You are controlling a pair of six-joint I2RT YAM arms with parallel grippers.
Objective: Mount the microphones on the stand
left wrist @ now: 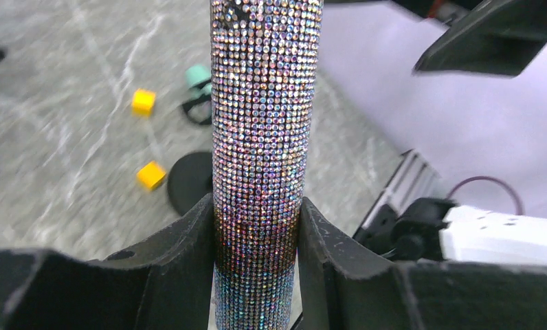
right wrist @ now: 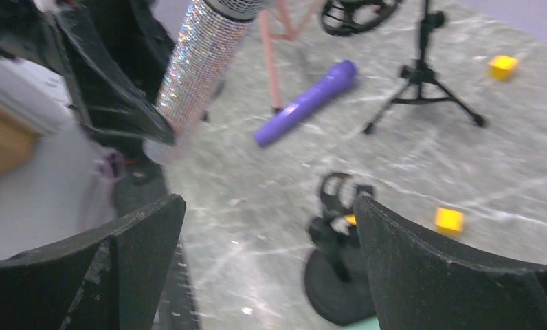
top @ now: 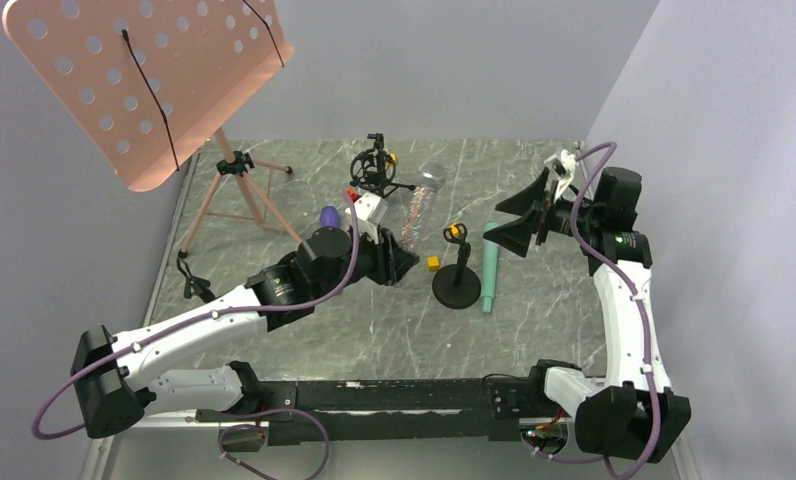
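The glittery microphone (left wrist: 265, 103) is clamped, tilted, in the left claw (left wrist: 257, 206). The right claw (top: 522, 218) is held wide and empty above the desk (top: 374, 330). The purple microphone (right wrist: 305, 103) is laid flat on the desk, and the green microphone (top: 490, 268) just beside the round-based stand (top: 458, 285).

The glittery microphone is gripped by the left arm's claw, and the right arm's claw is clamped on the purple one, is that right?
Not quite. The right wrist view shows the right gripper open and empty, and the purple microphone lying on the table. The left gripper does grip the glittery microphone.
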